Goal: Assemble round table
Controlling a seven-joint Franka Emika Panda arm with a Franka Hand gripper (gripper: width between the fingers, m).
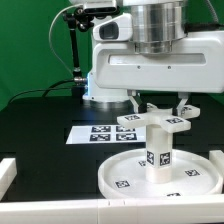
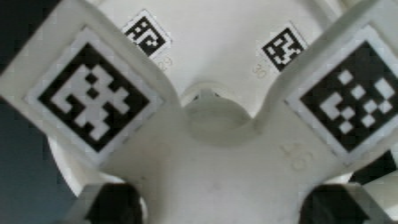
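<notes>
Round table (image 1: pixel 158 160) parts stand stacked at 5 o'clock in the exterior view on the black bench (image 1: pixel 40 120). The rimmed disc (image 1: pixel 120 175) lies flat, the short thick leg (image 1: pixel 158 148) stands upright at its centre, and the cross-shaped piece (image 1: pixel 160 123) sits on top. All are white hard plastic with black-and-white tags, and probably light, stiff and rather slick. The cross's flat-sided arms look the surest place to take hold. The gripper (image 1: pixel 160 107) hangs over the cross, its fingers (image 2: pixel 116 205) either side of the piece; whether they pinch it cannot be told. The marker board (image 1: pixel 100 133) lies at 10 o'clock from the disc.
</notes>
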